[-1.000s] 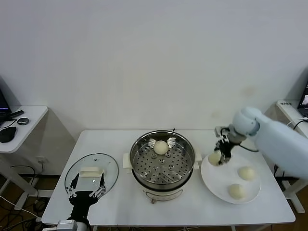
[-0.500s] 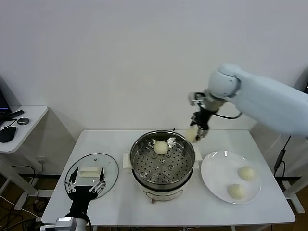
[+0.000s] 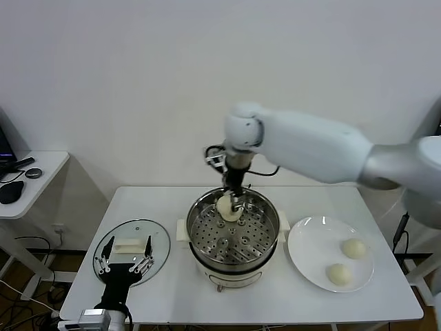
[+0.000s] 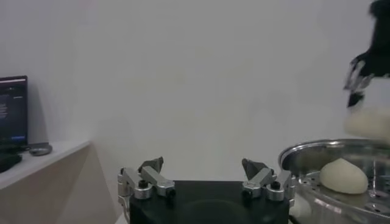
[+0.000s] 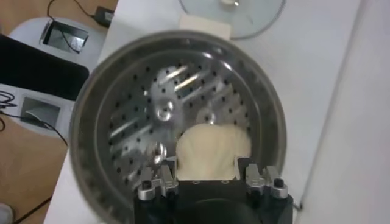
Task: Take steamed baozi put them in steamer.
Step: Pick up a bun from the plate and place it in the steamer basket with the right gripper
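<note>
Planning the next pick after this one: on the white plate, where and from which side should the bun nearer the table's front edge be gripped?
Grip the front bun across its widest middle, coming straight down from above. It is a smooth dome sitting flat on the plate, with clear space around it and the other bun apart, so fingers probably fit either side. The right gripper holds its bun that way over the steamer.

Round shiny stainless-steel steamer [image 3: 233,238] stood open-topped, its near perforated floor bare, one cream-white bun [image 3: 226,207] and the right gripper [image 3: 234,200] crowded its far rim
</note>
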Robot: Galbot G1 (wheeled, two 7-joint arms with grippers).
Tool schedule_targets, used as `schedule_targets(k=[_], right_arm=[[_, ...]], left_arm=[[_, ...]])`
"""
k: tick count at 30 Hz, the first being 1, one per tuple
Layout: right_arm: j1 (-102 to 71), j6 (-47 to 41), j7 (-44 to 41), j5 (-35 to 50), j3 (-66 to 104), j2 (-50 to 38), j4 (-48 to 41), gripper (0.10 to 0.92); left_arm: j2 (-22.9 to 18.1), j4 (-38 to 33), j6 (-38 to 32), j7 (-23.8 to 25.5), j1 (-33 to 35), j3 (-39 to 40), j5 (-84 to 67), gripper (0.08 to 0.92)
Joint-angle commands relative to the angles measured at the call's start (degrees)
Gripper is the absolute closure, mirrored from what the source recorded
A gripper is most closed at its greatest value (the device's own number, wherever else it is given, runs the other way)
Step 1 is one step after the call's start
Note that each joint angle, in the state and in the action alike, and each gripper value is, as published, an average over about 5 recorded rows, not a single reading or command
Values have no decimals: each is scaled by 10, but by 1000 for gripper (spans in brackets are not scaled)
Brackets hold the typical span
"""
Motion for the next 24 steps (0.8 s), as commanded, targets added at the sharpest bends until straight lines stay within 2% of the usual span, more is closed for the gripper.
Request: schedule_targets(k=[1, 18, 21, 24], right_arm=[[-64, -12, 13, -23, -14, 114, -81, 432], [-87, -27, 19, -47, -16, 117, -70, 433], [-85, -29, 21, -45, -13, 108, -56, 395], [-80, -35, 26, -44, -2, 89, -33, 317]], left_arm=[[1, -2, 1, 1, -1, -1, -6, 177], [-1, -1, 3, 2, -7, 0, -12, 177], [-2, -1, 3, 2, -7, -1, -12, 177], [-2, -1, 3, 2, -7, -2, -12, 177]])
